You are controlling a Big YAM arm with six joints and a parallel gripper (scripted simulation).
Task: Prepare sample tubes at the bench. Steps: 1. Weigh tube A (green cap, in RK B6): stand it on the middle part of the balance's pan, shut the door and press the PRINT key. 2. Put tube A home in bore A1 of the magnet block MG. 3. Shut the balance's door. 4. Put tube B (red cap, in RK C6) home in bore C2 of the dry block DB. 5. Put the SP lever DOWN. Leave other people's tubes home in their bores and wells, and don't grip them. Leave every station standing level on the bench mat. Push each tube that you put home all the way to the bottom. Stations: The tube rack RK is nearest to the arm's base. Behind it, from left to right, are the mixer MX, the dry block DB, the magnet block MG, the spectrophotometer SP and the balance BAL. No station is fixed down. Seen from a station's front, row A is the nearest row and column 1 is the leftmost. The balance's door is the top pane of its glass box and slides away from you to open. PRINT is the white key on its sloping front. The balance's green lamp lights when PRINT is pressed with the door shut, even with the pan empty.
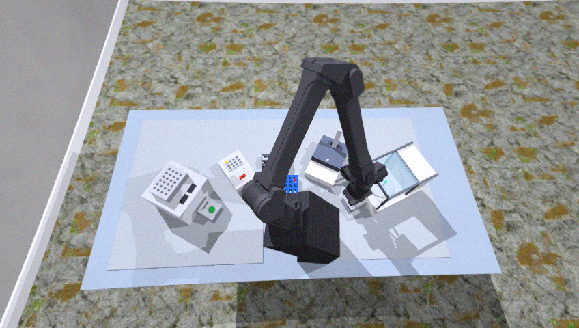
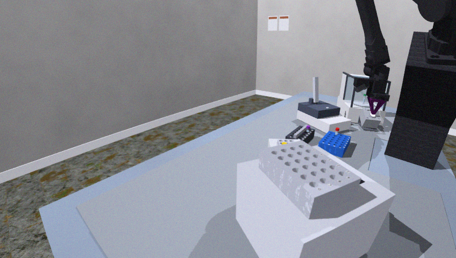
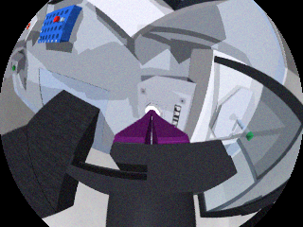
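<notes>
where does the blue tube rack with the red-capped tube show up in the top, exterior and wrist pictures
Top: the blue tube rack is just below centre, partly hidden by the arm.
Exterior: right of centre, fully visible.
Wrist: upper left.
Shared landmark: the red-capped tube standing in it.

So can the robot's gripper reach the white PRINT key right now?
Yes, it looks like it can. The gripper's closed purple fingertips are right over the white PRINT key, and I can't see anything in between. The glass box is off to the side.
</notes>
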